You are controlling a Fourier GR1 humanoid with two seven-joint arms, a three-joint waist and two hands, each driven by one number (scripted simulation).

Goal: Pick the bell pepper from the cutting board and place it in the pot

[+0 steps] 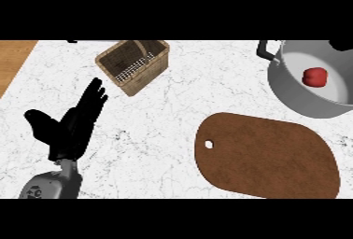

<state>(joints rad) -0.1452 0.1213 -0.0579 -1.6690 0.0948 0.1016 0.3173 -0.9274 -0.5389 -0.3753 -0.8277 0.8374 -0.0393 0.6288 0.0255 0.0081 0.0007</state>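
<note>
The red bell pepper (315, 77) lies inside the grey pot (289, 93) at the upper right, resting on its pale bottom. Below the pot, the brown cutting board (269, 156) lies bare on the marble counter, a small hole near its left end. My left hand (69, 126) shows at the lower left, open with fingers straight and pointing up toward the basket, holding nothing. My right hand shows only as a black bit at the upper right edge, over the pot.
A woven wicker basket (133, 63) stands tilted at the upper middle, above my left hand. A strip of wooden surface (12, 60) runs along the far left edge. The pot's black handle sticks out at its rim.
</note>
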